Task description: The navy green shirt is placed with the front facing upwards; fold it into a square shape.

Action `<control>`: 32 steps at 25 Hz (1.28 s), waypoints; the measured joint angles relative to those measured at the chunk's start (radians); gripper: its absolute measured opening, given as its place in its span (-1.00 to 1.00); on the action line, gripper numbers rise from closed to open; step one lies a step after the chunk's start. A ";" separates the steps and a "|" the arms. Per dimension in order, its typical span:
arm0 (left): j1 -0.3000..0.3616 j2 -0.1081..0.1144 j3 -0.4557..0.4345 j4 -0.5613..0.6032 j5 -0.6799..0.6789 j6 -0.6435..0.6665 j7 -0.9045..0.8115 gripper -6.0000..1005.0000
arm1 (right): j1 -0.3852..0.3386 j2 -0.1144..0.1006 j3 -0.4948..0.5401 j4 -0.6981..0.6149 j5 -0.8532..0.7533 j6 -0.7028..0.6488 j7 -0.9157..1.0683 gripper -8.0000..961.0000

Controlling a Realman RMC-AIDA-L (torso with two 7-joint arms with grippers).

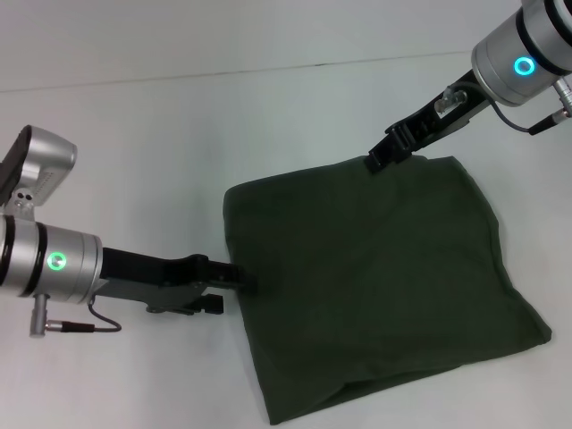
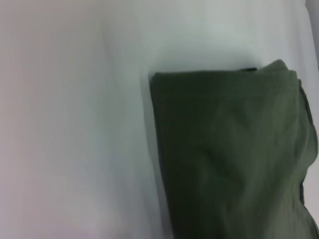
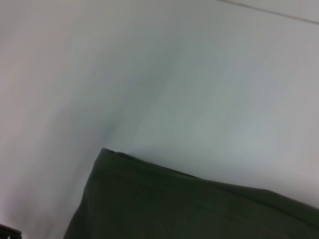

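White table (image 1: pixel 134 116) holds folded shirt (image 1: pixel 375 277), print hidden.

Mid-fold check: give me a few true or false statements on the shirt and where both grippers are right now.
1. The navy green shirt lies folded into a rough square with plain green fabric up. True.
2. The "FREE!" print shows on top. False: no print is visible.
3. The left gripper is at the shirt's left edge. True.
4. The right gripper hangs well clear of the cloth. True: it is above the shirt's far edge.
5. The shirt hangs over the edge of the white table. False: it rests wholly on it.
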 joint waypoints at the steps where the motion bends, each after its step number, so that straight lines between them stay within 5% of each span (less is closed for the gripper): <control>1: 0.000 -0.002 0.001 -0.003 -0.002 0.003 0.000 0.40 | -0.001 0.000 0.000 0.000 0.000 0.000 -0.001 -0.08; 32: -0.068 -0.025 0.075 -0.074 0.013 -0.054 0.016 0.16 | -0.010 0.001 0.013 0.004 0.000 0.009 -0.004 -0.09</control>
